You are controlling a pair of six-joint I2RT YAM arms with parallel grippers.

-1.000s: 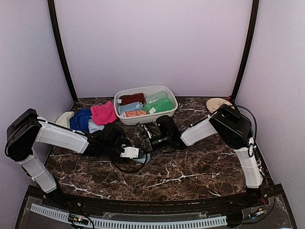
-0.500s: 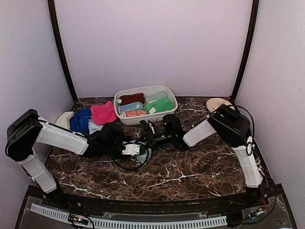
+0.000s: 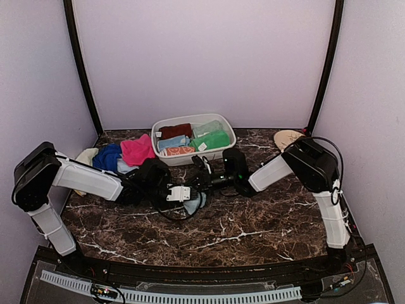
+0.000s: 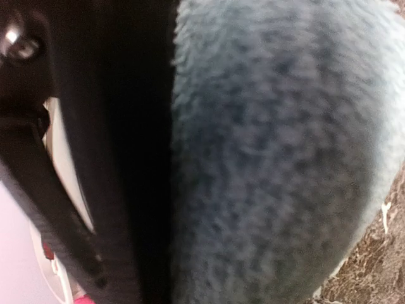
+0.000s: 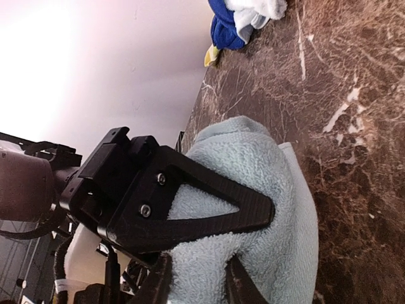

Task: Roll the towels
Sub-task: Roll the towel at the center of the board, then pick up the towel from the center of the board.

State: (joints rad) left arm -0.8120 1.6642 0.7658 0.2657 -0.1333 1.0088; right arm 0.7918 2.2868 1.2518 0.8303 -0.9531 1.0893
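The small pale blue towel is held partly rolled just over the marble table, between both grippers. In the right wrist view it is a thick roll. My left gripper is shut on it; one of its black fingers presses into the roll, and the towel fills the left wrist view. My right gripper is opening on the same roll from the other side. Loose pink and royal blue towels lie in a pile at the back left.
A white oval tub behind the grippers holds rolled dark red and green towels and others. A tan plate lies at the back right. A black cable loops on the table by the left gripper.
Both grippers have moved a little right and back toward the tub, carrying the pale blue towel with them. The right wrist has drawn back to the right.
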